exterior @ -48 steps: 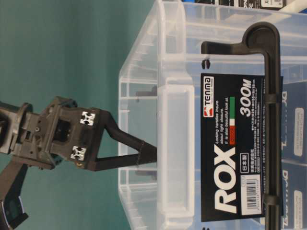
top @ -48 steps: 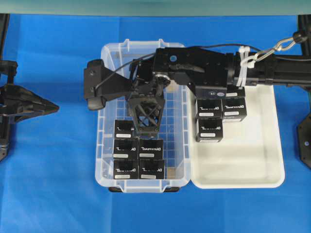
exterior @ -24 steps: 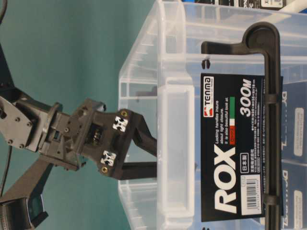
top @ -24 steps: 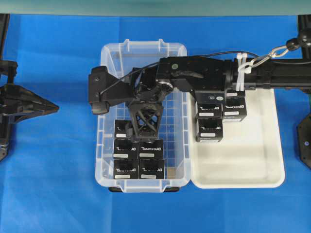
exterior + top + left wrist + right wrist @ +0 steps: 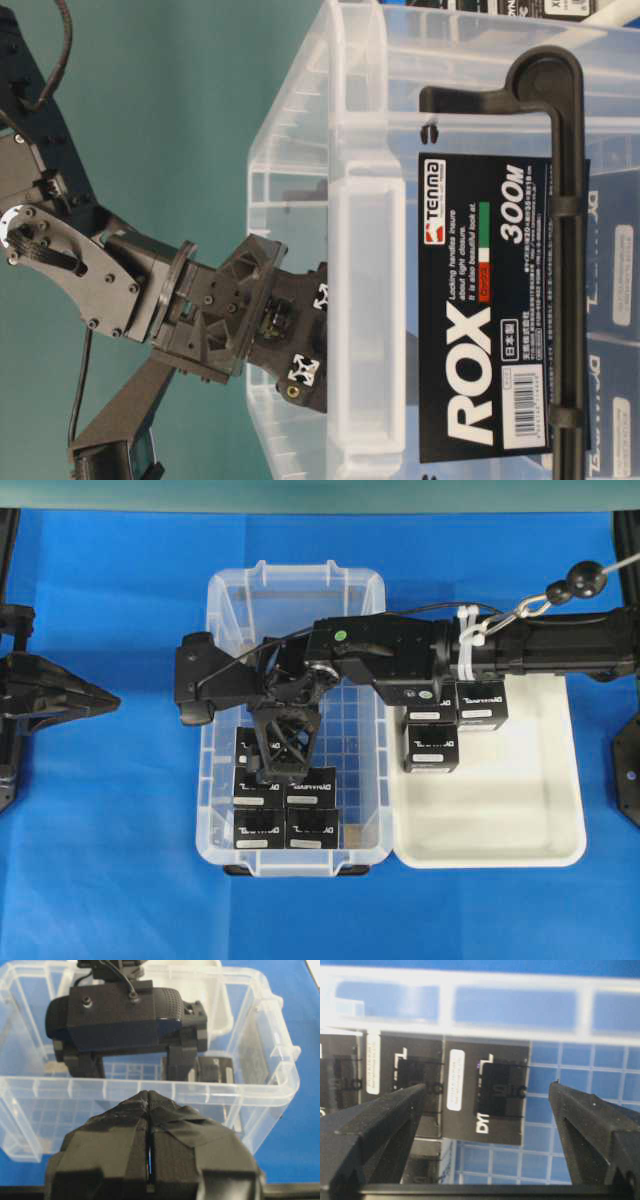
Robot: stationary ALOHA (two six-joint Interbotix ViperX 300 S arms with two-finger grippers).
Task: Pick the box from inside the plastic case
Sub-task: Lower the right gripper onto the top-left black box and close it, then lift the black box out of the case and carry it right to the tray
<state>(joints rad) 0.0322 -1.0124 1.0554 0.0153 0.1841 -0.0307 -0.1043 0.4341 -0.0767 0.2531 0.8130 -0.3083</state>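
**Item 1 — plastic case** (image 5: 222, 590). Clear tub on the blue table (image 5: 110, 830), centre of the overhead view. Five black cartons sit in its 6 o'clock half on the grid bottom; the 12 o'clock half is bare grid.

**Item 2 — box** (image 5: 485, 1091). The lone carton of the top row, at 12 o'clock of the cluster. In the right wrist view it lies between the two fingers, label strip and white lettering showing. Untouched, resting on the tub bottom.

**Item 3 — right gripper** (image 5: 487, 1110). Reaches in from 3 o'clock over the tub, pointing down. Fingers spread as wide as they go, one on either side of the box, both apart from it. Nothing held.

**Item 4 — left gripper** (image 5: 149, 1110). Parked at 9 o'clock, well apart from the tub. Fingers pressed together, empty.

**Item 5 — white tray** (image 5: 560, 840). At 3 o'clock of the tub, touching it; several like cartons sit in its upper left corner.

**Step in hand (judgement):** final approach, box bracketed but not yet gripped.

**Next move calls for (judgement):** lowering until the fingers flank the box's sides, keeping the left finger off the neighbouring carton, then closing squarely and lifting straight up.
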